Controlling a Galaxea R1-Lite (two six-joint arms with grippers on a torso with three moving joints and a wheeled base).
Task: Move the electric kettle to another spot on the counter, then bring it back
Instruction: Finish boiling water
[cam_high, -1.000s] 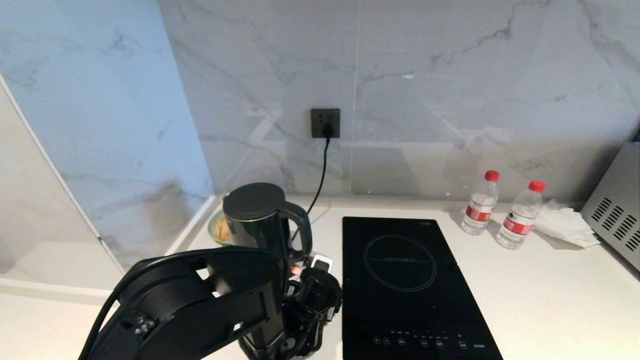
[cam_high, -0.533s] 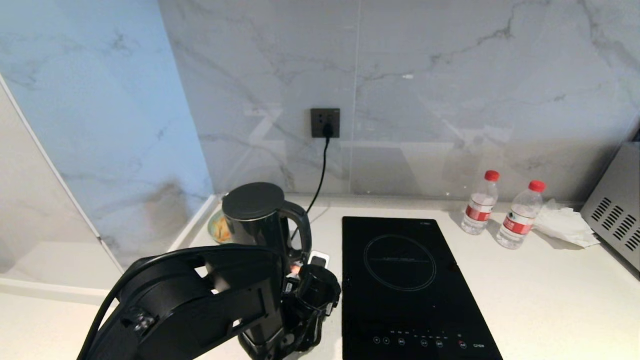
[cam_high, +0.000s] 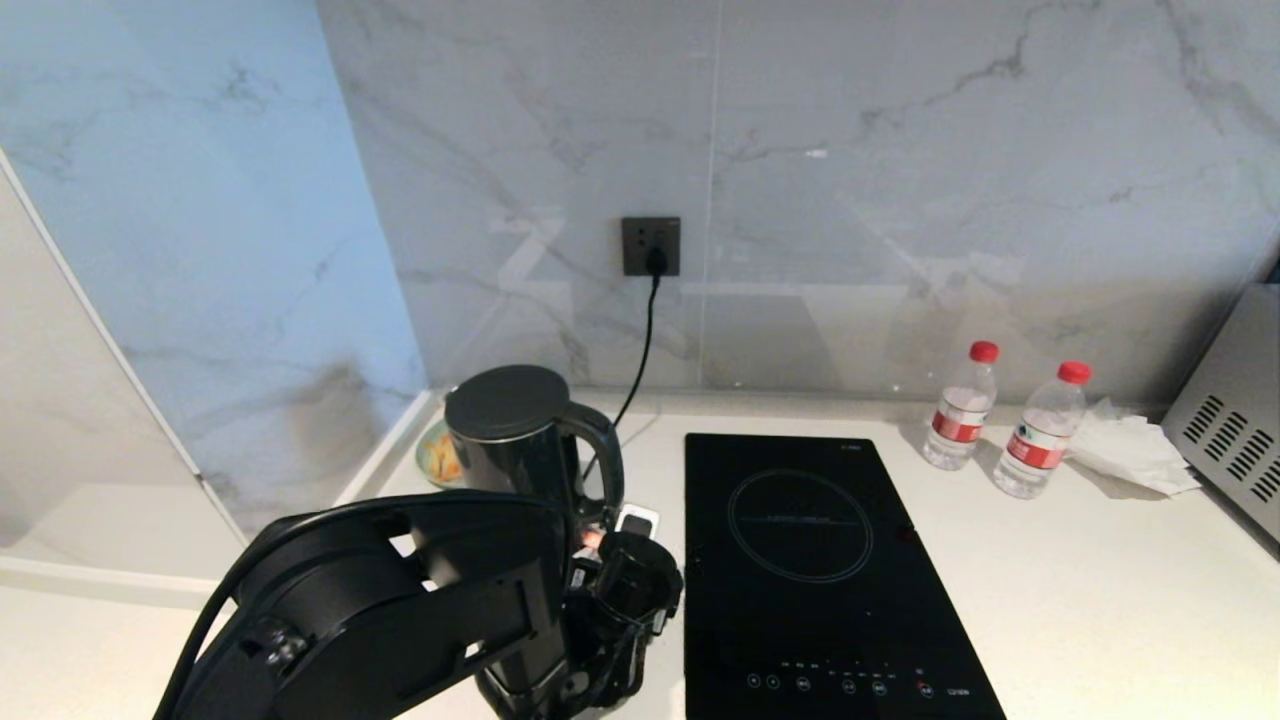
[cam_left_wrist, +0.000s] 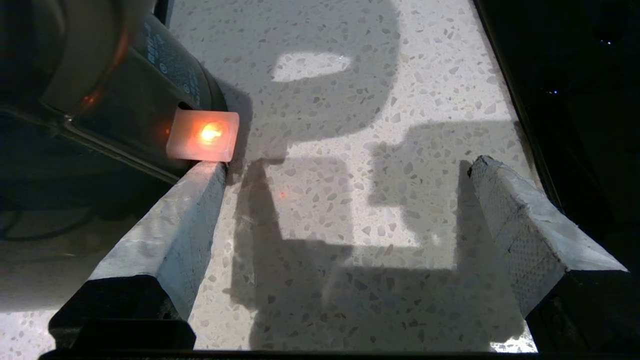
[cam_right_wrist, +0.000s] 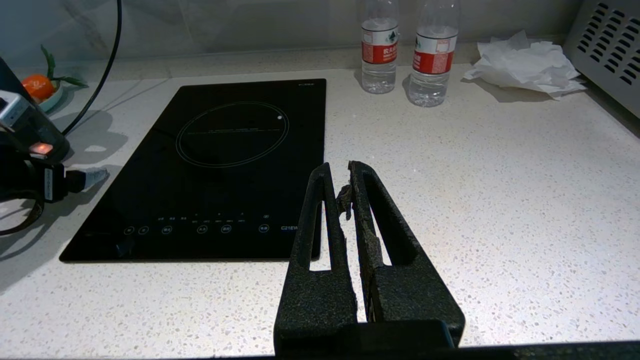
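1. Black electric kettle (cam_high: 520, 430) stands far-left on the counter (cam_high: 1080, 590), switch (cam_left_wrist: 202, 135) glowing.
2. Left gripper (cam_left_wrist: 345, 210) gapes wide, empty, low beside the kettle's base.
3. Raise it to the handle (cam_high: 600, 460) before closing.
4. Right gripper (cam_right_wrist: 345, 187) parked, closed.

A grey-veined marble wall (cam_high: 900, 180) forms the rear boundary, carrying a dark wall socket (cam_high: 651, 245) with a black cord (cam_high: 640, 350) plugged in; a pale blue-tinted marble panel (cam_high: 200, 200) closes the left corner. An induction hob (cam_high: 820, 560) is sitting on the worktop, with two red-capped water bottles (cam_high: 960, 410) and crumpled white tissue (cam_high: 1130, 445) to its right. A perforated metal appliance (cam_high: 1235, 420) stands at the far right edge.
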